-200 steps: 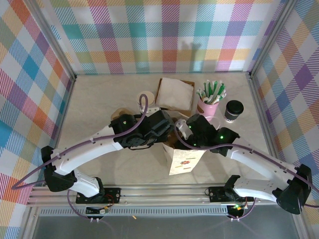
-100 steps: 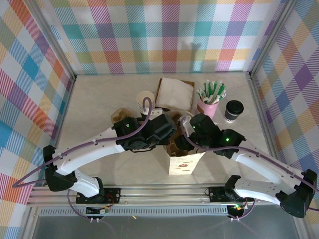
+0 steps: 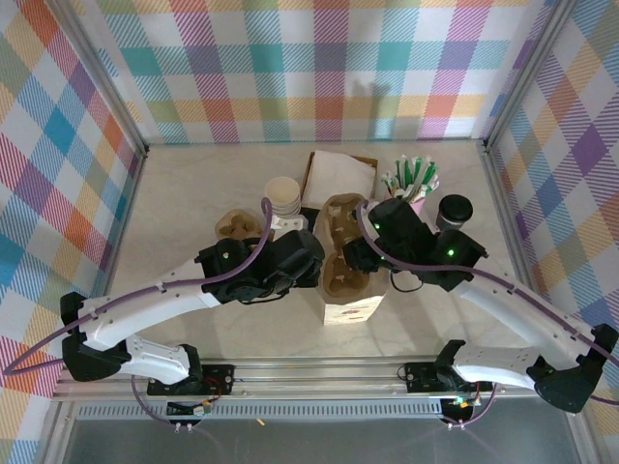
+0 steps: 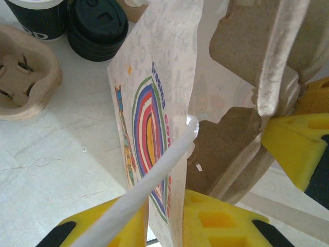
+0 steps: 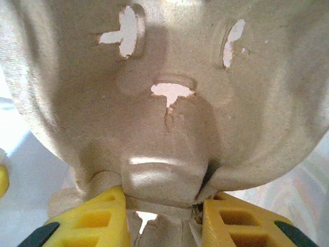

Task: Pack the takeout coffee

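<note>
Two tools meet at the white bag (image 3: 354, 307). The right tool (image 5: 162, 206) clamps a pulp carrier (image 3: 340, 246) at its mouth. The left tool (image 4: 164, 221) straddles its wall, and I cannot tell whether it pinches. The takeout coffee (image 3: 453, 214) stands on the desk (image 3: 184, 193), just right of the green-and-white sticks (image 3: 411, 177).

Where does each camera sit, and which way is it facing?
Top external: above, behind the arms, looking down on the table; left gripper and right gripper show.
Left wrist: faces the white paper bag; own fingers flank its wall.
Right wrist: faces the top of the cup carrier; own fingers clamp it.
Shared: all three see that carrier.
</note>
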{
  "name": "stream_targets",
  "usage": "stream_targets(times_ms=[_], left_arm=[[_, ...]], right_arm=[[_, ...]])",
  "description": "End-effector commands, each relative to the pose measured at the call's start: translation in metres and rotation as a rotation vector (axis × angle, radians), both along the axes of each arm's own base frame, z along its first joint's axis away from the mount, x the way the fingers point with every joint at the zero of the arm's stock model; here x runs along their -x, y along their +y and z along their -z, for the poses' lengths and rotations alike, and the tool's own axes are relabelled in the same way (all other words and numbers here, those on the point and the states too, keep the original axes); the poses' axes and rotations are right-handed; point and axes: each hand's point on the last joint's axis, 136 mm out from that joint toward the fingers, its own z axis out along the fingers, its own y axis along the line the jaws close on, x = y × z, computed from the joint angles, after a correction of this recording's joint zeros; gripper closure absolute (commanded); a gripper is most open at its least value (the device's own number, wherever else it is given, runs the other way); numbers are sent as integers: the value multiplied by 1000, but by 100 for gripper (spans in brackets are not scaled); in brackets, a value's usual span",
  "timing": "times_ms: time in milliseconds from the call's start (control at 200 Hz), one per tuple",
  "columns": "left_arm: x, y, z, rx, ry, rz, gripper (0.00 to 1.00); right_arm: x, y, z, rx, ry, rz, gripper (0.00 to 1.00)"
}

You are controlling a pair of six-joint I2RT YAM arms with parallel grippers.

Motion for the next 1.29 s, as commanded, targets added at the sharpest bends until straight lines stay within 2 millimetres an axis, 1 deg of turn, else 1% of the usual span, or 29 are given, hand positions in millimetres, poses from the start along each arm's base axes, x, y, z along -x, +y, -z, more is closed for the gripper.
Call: stream_targets(times_ms=[0, 110, 225, 400, 575, 730, 935, 1125, 1290], left_arm=[[5, -7, -3, -17, -9, 48, 78], [5, -8, 0, -33, -7, 47, 78], [4, -5, 0, -42, -10, 37, 78], [4, 2, -1, -57, -17, 27, 78], [4, -1, 0, -53, -19, 35, 78], [3, -2, 0, -50, -22, 39, 78], [4, -1, 2, -59, -21, 41, 78], [2, 6, 3, -73, -20, 11, 81], [1, 3, 4, -87, -18, 12, 82]], right_arm=[[1, -7, -5, 30, 35, 40, 71], [4, -6, -10, 37, 64, 35, 71], [7, -6, -17, 33, 78, 31, 71], [10, -13, -20, 72, 116, 53, 70], [17, -7, -23, 65, 160, 24, 71], [20, -4, -18, 114, 196, -19, 70], [23, 5, -4, 162, 230, -101, 70], [25, 7, 2, 197, 247, -152, 69], [27, 9, 8, 242, 278, -196, 69]])
